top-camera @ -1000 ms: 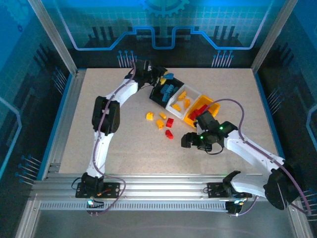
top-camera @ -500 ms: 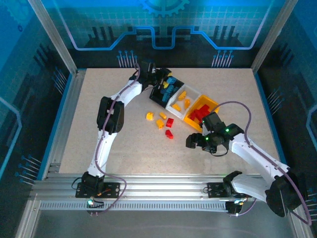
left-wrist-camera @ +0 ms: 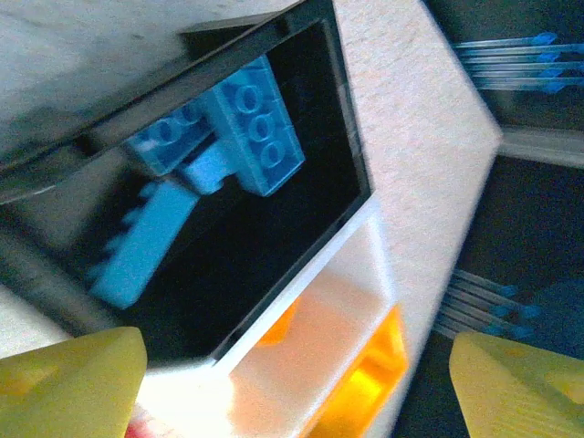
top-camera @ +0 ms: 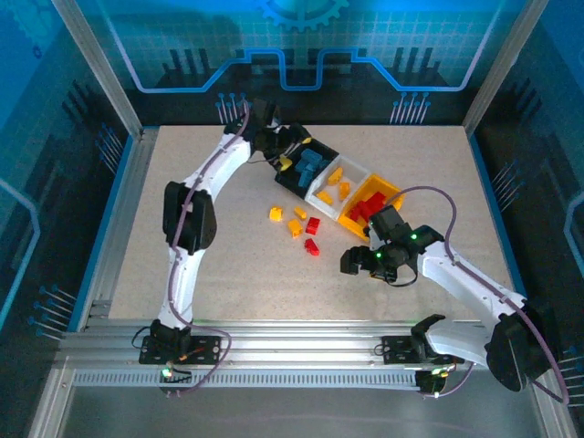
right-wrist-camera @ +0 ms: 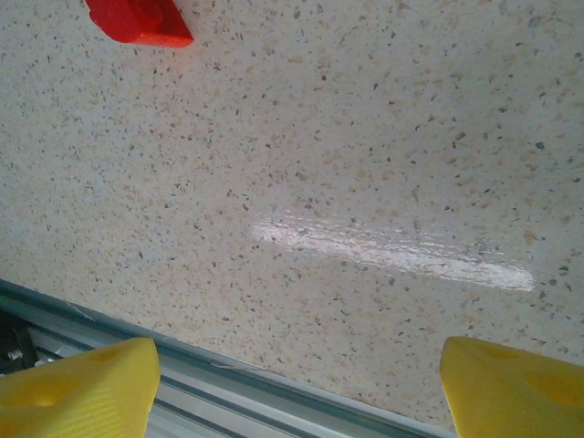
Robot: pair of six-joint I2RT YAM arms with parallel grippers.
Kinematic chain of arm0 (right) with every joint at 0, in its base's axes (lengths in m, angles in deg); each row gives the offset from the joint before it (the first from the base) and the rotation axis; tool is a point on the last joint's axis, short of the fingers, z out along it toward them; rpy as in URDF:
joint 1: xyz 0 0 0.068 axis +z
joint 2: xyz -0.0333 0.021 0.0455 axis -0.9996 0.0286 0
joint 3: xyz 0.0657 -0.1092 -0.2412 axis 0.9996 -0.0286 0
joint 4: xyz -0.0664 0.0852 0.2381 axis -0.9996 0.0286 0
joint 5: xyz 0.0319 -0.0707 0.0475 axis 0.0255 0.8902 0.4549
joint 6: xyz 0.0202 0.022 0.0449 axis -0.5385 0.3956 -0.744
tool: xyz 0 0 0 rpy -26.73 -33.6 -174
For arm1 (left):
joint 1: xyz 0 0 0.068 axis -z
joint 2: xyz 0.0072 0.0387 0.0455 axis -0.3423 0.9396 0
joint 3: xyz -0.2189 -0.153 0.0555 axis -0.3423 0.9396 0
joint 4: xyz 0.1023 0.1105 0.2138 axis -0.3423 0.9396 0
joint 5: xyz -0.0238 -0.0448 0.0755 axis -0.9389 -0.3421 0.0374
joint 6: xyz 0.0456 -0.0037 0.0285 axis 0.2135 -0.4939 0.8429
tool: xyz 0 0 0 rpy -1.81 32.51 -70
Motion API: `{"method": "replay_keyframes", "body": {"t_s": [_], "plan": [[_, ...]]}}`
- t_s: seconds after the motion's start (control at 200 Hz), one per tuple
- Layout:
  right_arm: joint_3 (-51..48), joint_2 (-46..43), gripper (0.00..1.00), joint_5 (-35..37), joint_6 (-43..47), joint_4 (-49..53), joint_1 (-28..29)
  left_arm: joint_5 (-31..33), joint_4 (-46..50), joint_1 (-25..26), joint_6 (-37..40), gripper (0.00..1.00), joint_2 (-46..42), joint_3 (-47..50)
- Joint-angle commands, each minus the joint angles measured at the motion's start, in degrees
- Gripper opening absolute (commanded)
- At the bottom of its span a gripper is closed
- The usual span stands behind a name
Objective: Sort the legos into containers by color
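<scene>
Item, nearest the bases: right claw (right-wrist-camera: 292, 383), jaws spread wide and empty, as they were a second ago. It hangs low over bare desk (right-wrist-camera: 365, 137), with one red brick (right-wrist-camera: 137, 23) just ahead, cut off by the top edge of its wrist view. Item, mid-desk: the loose legos, three yellow-orange (top-camera: 295, 228) and two red (top-camera: 313, 235), lying where they lay a second ago, apart from the bins and just left of that claw in the overhead view. Item, beyond them: the containers in a diagonal row, with the yellow-orange bin (top-camera: 394, 190) holding red pieces, the white bin (top-camera: 317, 195) holding yellow-orange ones, and the black bin (left-wrist-camera: 265, 265) holding the blue bricks (left-wrist-camera: 260, 128). Item, farthest: left claw (left-wrist-camera: 292, 383), pinched narrow a second ago, now parted wide with nothing between the tips, poised above the black bin. Judgement: a blue piece has probably just been dropped in. No blue remains loose on the desk, so yellow-orange and red are what is left to sort. Not legible: which blue brick was the one released. The white bin's floor is washed out by glare in the left wrist view. The overhead view is too small to count bricks per bin, and there the left claw (top-camera: 283, 151) blurs into the dark bin rim.
</scene>
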Motion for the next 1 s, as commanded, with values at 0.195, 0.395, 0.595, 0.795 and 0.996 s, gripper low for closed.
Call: {"method": "replay_keyframes", "body": {"t_s": [0.195, 0.395, 0.595, 0.795, 0.996], "plan": [[1.1, 0.5, 0.82, -2.1, 0.4, -1.0, -0.7, 19.2, 33.0, 3.1, 34.2, 0.99, -4.3, -0.5], [1.4, 1.0, 0.82, -2.3, -0.3, -1.4, 0.0, 19.0, 31.4, 4.7, 42.0, 0.99, -2.8, 2.8], [1.2, 0.6, 0.82, -1.7, -1.0, -1.0, 0.4, 19.2, 30.6, 5.6, 42.8, 0.99, 1.7, 1.6], [1.1, 0.0, 0.82, -1.2, -1.5, -0.3, 0.4, 20.7, 30.9, 6.1, 42.9, 0.9, 5.0, 0.7], [0.8, -0.8, 0.82, -0.4, -1.9, 0.5, 0.5, 21.2, 29.7, 6.0, 43.0, 0.8, 6.4, 1.6]]}}
